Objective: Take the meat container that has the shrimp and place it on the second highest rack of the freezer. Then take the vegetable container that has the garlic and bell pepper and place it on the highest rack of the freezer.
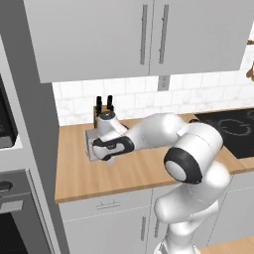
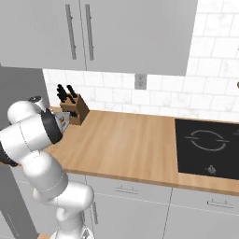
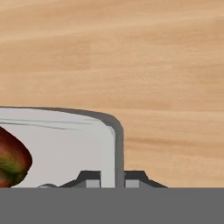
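Wood-grain butcher-block worktop (image 2: 126, 144) running along a white tiled wall, grey cabinets with long bar handles (image 1: 144, 33) overhead and grey drawer fronts below. A flat black induction hob (image 2: 207, 147) is set into the right end of the worktop, and a wooden knife block with black handles (image 2: 74, 106) sits at the back near the left end, up against the tiles.

The light grey vegetable container, a shallow tray with rounded corners (image 3: 65, 146), is held just above the worktop toward the back left, just in front of the knife block. In the hand view its rim corner curves round with bare wood past it on two sides. A glossy red bell pepper with a greenish patch (image 3: 12, 159) lies inside at the left edge of that view. I can't make out the garlic.

The white arm's gripper (image 3: 112, 178) is down at the tray's side wall, one dark fingertip (image 3: 89, 178) inside and the other outside, pinched closed on the rim.

Lots of free wood between the tray and the hob, and the front edge of the worktop is open too.
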You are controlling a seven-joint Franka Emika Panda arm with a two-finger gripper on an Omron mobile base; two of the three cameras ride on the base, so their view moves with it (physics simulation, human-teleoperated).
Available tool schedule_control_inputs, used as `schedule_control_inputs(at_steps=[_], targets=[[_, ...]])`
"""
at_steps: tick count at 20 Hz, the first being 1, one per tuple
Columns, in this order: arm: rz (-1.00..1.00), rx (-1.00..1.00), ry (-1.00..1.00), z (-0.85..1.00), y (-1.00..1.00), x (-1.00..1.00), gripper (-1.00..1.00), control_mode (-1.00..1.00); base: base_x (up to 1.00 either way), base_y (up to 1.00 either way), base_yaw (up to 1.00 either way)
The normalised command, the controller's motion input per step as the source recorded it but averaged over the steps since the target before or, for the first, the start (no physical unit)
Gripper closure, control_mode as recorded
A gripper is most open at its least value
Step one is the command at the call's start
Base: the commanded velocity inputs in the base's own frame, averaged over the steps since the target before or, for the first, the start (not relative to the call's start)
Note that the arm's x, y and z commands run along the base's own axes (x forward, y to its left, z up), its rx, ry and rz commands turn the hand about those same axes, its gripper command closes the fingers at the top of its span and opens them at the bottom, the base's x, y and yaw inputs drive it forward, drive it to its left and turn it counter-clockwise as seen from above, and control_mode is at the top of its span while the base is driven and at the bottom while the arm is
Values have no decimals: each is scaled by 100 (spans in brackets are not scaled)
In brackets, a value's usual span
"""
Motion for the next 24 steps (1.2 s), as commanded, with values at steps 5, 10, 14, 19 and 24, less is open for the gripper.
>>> schedule_control_inputs(at_steps=[5, 10, 14, 19, 24], targets=[[0, 1, -3, 72, -45, -13, 100, -100, 0, 0, 0], [0, 0, 0, 51, -83, -11, 100, -100, 0, 0, 0], [0, 0, 0, 34, -89, -3, 100, -100, 0, 0, 0], [0, 0, 0, 35, -77, 0, 100, -100, 0, 0, 0], [-1, 0, 0, 31, -79, -10, 100, -100, 0, 0, 0]])
